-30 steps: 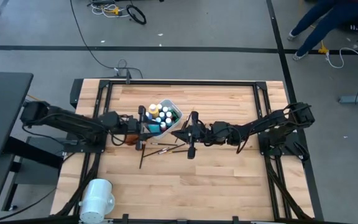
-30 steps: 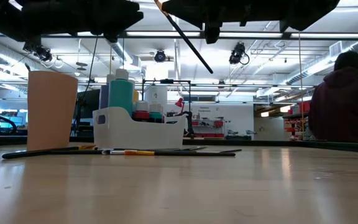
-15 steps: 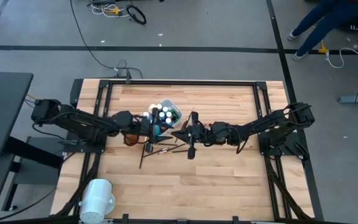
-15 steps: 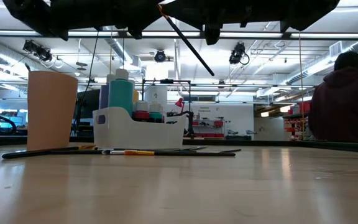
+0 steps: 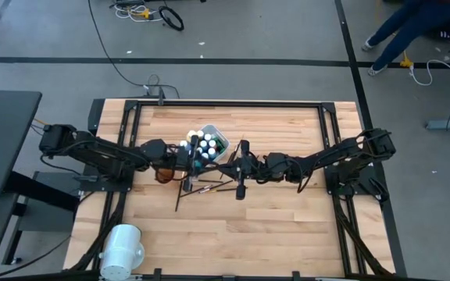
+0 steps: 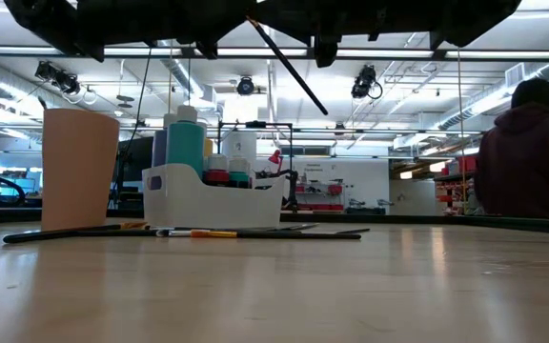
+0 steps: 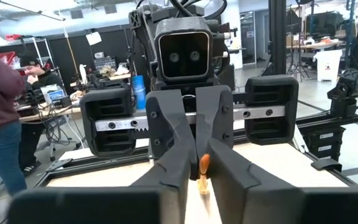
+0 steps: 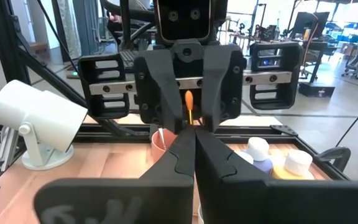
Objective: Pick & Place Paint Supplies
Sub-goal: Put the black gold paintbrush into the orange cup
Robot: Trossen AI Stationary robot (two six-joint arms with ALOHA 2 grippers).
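Observation:
A thin brush (image 6: 289, 67) with a dark handle and an orange end hangs in the air between my two grippers, above the table's middle. My right gripper (image 5: 223, 166) is shut on it, and my left gripper (image 5: 208, 162) faces it tip to tip, closing on the same brush. Just beyond them the white tub (image 5: 209, 145) stands on the table with several white-capped paint bottles (image 6: 187, 143) upright in it. More brushes (image 6: 208, 232) lie flat on the wood in front of the tub. My left gripper is closing on the brush's orange end (image 8: 189, 99) between its two fingers (image 8: 161, 93), coming level from the table's left. That end sticks up between the fingers. My right gripper pinches the brush just below the orange end (image 7: 204, 163) between its two shut fingers (image 7: 169, 134), coming level from the table's right. The dark handle (image 6: 303, 88) slants down below the gripper, clear of the table.
A tan cup (image 6: 79, 170) stands left of the tub, under my left arm. A large white cylinder (image 5: 122, 248) sits at the near left corner. Black frame rails (image 5: 225, 103) edge the table. A person (image 6: 532, 152) stands beyond the right side.
My left gripper has gone toward the table's right edge, over the cup and the tub's near side, up to my right gripper's fingertips. The brush has stayed slanted in the air, and my right arm has kept still.

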